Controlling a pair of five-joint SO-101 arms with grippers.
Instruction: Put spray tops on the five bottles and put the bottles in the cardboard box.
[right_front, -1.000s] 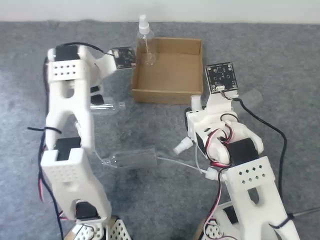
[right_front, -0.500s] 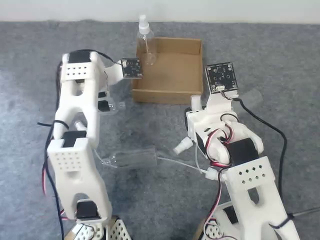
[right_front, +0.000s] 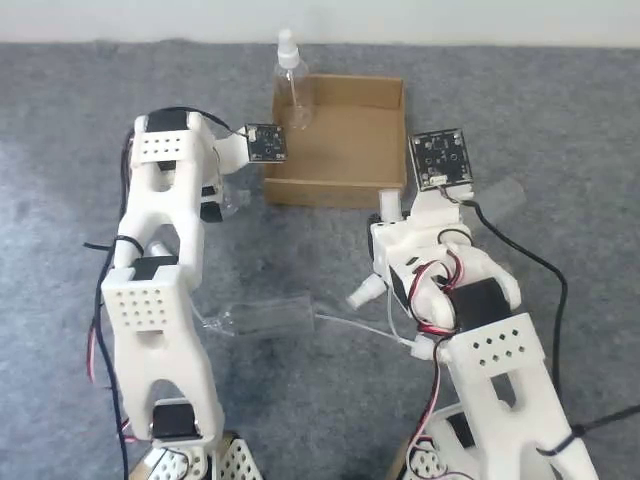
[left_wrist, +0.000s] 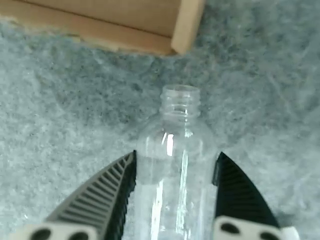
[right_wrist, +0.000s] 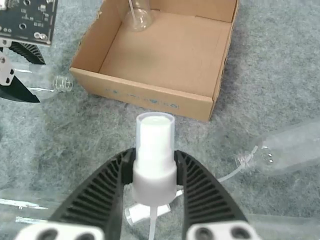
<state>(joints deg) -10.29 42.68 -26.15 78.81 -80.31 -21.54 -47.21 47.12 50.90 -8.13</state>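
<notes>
Cardboard box (right_front: 330, 190), plain brown, sat upper-centre on a fuzzy grey tabletop (right_front: 570, 110), with a pale strip (right_front: 450, 20) along the top edge. Left end effector (left_wrist: 176, 159) was open around a clear, threaded-neck uncapped bottle (left_wrist: 180, 107) just left of the box. Right end effector (right_wrist: 155, 157), centre-right, gripped a white spray top (right_wrist: 155, 132). One capped bottle (right_front: 291, 75) stood upright in the box's upper-left corner.

In cardboard box (right_front: 330, 190) far-left corner: capped bottle (right_front: 292, 90), upright. Just left of box: uncapped bottle (left_wrist: 175, 145), lying. In front: third bottle (right_front: 268, 316), lying.
</notes>
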